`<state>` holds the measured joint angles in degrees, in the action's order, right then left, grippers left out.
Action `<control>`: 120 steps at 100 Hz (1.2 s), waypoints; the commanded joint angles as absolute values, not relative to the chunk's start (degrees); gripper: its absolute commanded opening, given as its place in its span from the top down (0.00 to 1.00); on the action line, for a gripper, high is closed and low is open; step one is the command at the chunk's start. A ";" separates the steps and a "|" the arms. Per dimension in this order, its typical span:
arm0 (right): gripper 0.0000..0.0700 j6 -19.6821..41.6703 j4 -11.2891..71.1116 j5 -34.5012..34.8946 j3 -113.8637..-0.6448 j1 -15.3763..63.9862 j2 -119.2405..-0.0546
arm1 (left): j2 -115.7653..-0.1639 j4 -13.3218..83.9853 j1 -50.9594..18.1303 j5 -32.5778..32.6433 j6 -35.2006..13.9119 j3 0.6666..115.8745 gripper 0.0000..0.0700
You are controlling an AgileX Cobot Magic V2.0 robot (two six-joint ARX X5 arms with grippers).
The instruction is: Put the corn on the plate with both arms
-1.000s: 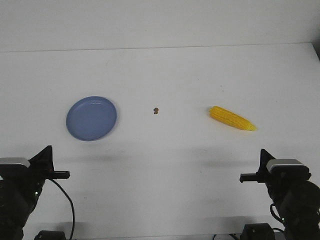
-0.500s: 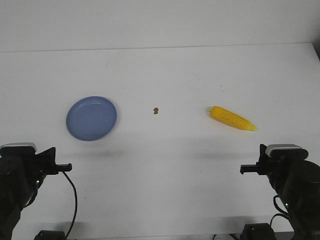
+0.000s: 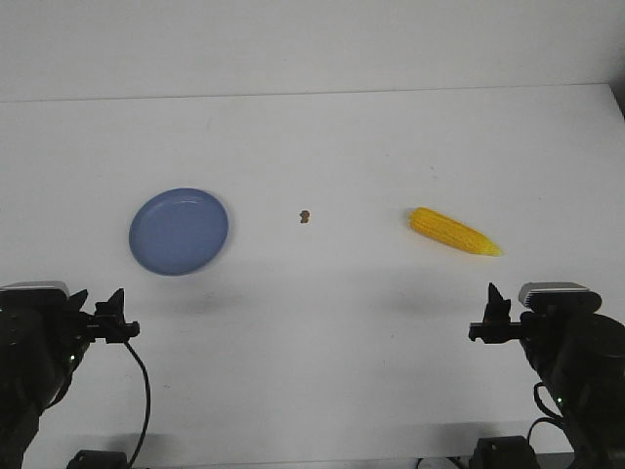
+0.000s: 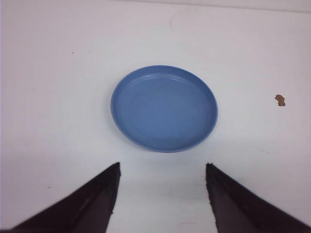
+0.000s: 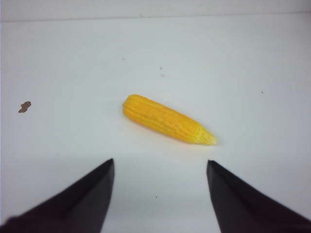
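while both arms are raised at the near edge, your left gripper [image 4: 160, 194] and right gripper [image 5: 160, 191] have their jaws spread wide, holding nothing. farther out, the plate [image 3: 179, 231] lies ahead of your left gripper, the corn [image 3: 454, 232] ahead of your right, a brown speck [image 3: 305, 215] between them.

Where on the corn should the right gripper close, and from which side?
Probably across the thick middle of the corn, coming from above with the right gripper, now open. The cob lies flat on the table, angled, tapering to a point at its right end, so fingers should straddle its width, away from the narrow tip.
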<state>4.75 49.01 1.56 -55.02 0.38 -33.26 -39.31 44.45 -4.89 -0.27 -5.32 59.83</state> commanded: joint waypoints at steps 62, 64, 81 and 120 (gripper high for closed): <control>0.38 5.19 48.07 1.69 -56.01 0.43 -33.43 | -72.01 36.25 2.37 -4.97 -12.60 71.90 0.45; 0.38 5.19 48.10 1.69 -56.01 0.43 -33.43 | -73.21 36.01 2.70 -5.26 -12.69 72.18 0.45; 0.38 5.19 48.49 1.69 -56.01 0.43 -33.43 | -82.21 34.61 5.65 -6.31 -12.73 73.10 0.45; 0.38 5.19 48.75 1.69 -56.01 0.43 -33.43 | -94.67 30.63 9.69 -7.88 -12.82 73.12 0.45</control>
<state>4.75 49.08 1.54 -55.02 0.38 -33.26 -92.95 31.14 9.28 -7.46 -12.64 72.20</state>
